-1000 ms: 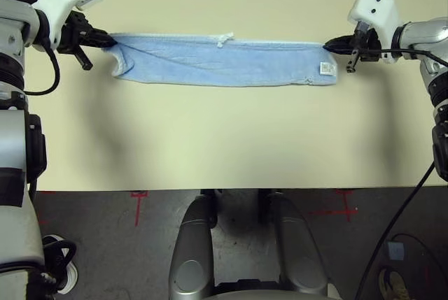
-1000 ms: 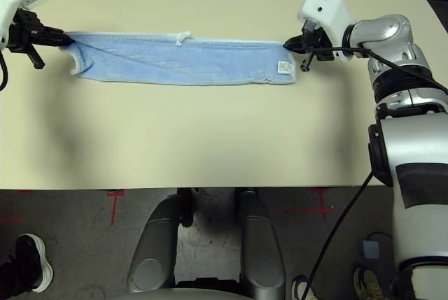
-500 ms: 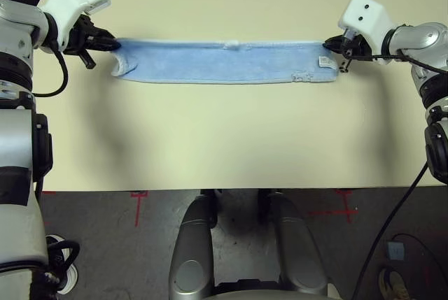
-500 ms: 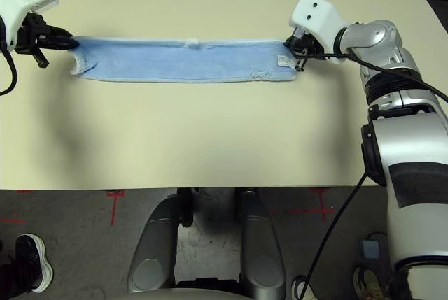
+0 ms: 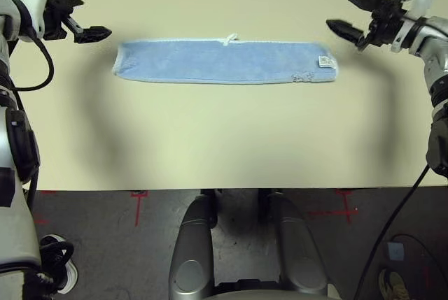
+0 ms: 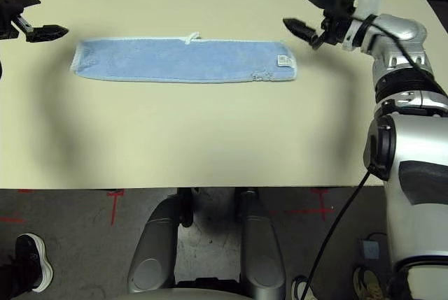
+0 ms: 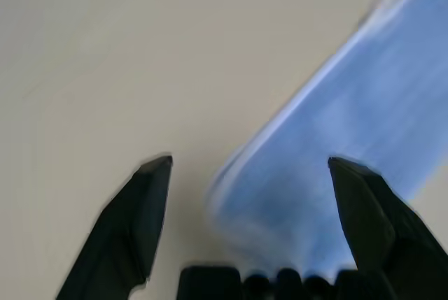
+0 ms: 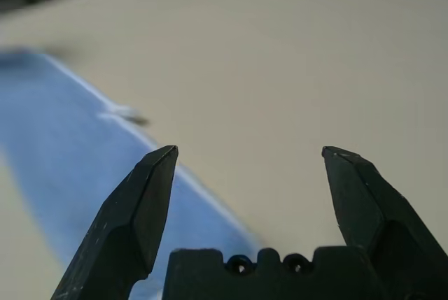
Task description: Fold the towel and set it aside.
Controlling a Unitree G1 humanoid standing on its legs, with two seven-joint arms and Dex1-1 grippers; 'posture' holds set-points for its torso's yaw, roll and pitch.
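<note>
My counter [image 5: 224, 139] is a plain cream slab. Below its near edge lies dark floor [image 5: 105, 244] with red tape crosses [image 5: 138, 198]. A black-and-white shoe [image 6: 31, 261] stands at the floor's left.

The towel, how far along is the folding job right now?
Done: the towel lies flat on the table as a long narrow strip, apparently folded lengthwise. In hand: nothing; the left pincer and right pincer hang open off its ends. Left: folding it shorter and setting it aside.
</note>
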